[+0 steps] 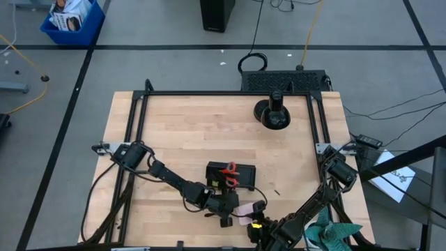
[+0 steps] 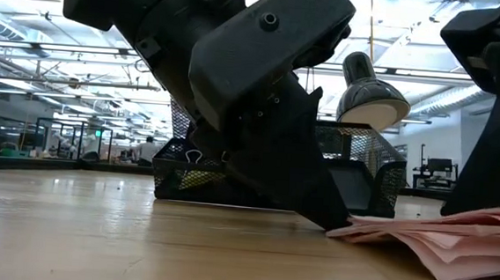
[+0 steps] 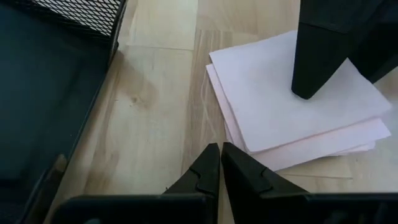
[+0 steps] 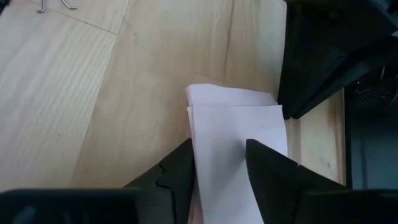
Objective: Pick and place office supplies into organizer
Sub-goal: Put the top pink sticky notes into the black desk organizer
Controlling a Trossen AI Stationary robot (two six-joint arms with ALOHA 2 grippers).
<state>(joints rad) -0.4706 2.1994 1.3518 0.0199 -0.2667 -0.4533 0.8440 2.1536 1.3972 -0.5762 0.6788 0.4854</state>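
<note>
Pink pad lies between the fingers of my right gripper, which straddle its edge, not yet clamped. My left gripper, clenched and empty, presses down just beside the pad. I should close slowly on the whole stack, so no sheet slips. The organizer stands near the pad, on the wooden table. Beyond is a bright hall.

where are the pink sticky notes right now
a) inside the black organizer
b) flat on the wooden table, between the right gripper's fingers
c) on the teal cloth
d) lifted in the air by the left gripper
b: the pink sticky notes lie on the wooden table, with the right gripper straddling them, its fingers either side and not closed.
</note>
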